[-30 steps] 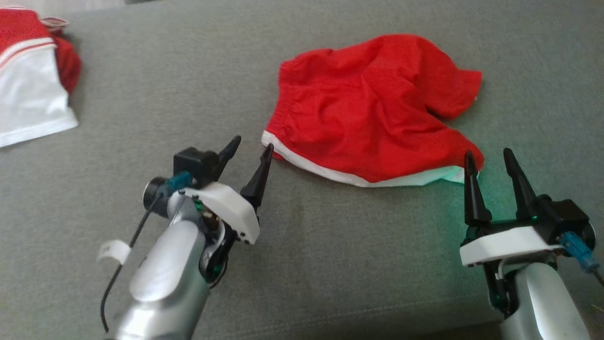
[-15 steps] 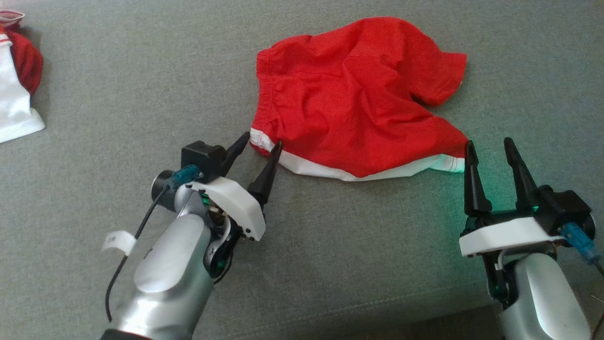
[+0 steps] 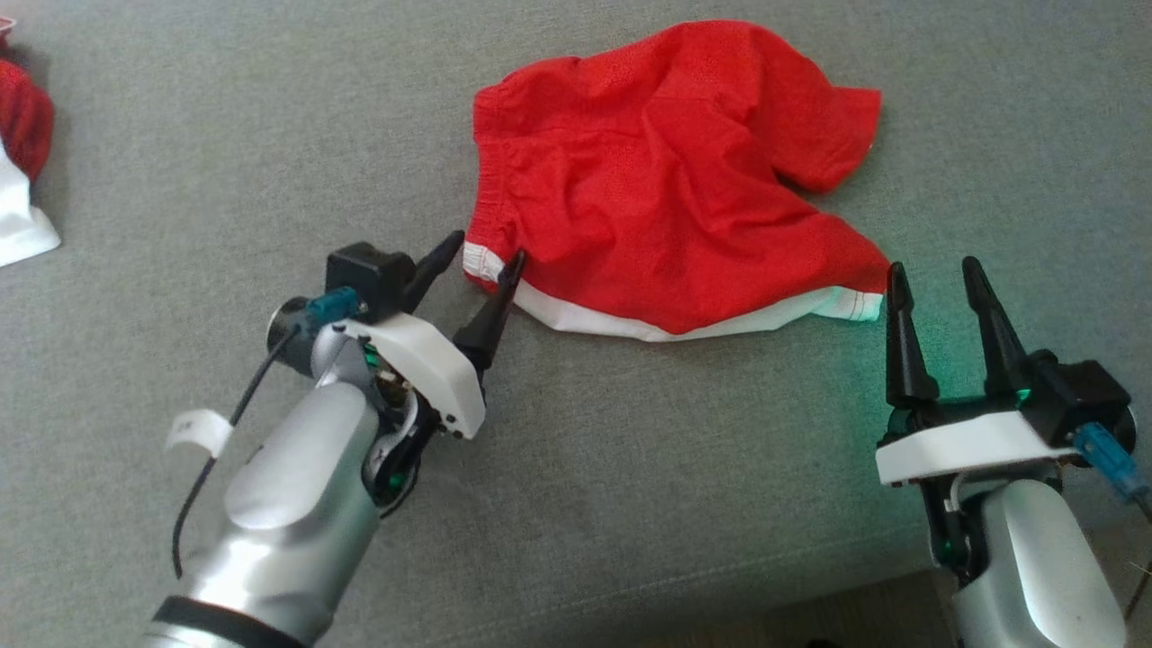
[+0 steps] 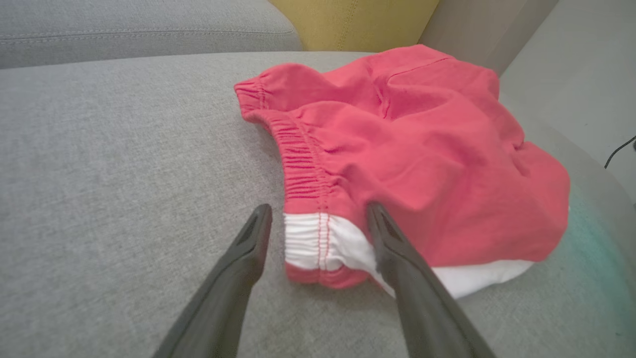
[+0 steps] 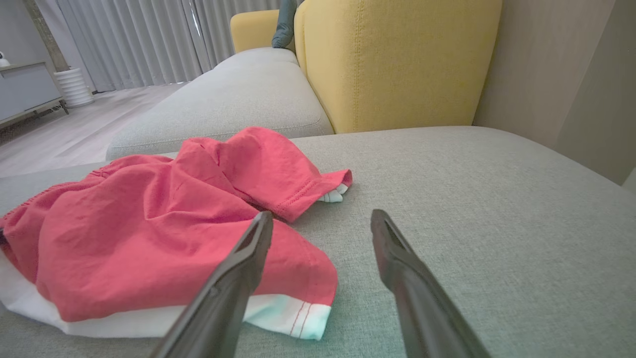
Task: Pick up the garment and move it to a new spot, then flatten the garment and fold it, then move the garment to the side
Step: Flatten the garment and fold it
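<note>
On the left, the left gripper (image 3: 486, 249) is wide open and empty, with the white waistband corner of the red shorts (image 3: 666, 180) lying between its fingers. The shorts lie crumpled on the grey sofa cushion (image 3: 630, 504), and just beside their near right corner the right gripper (image 3: 932, 266) is also wide open, holding nothing. I judge the pick-up step is in hand: next, both grippers must close on these corners.
</note>
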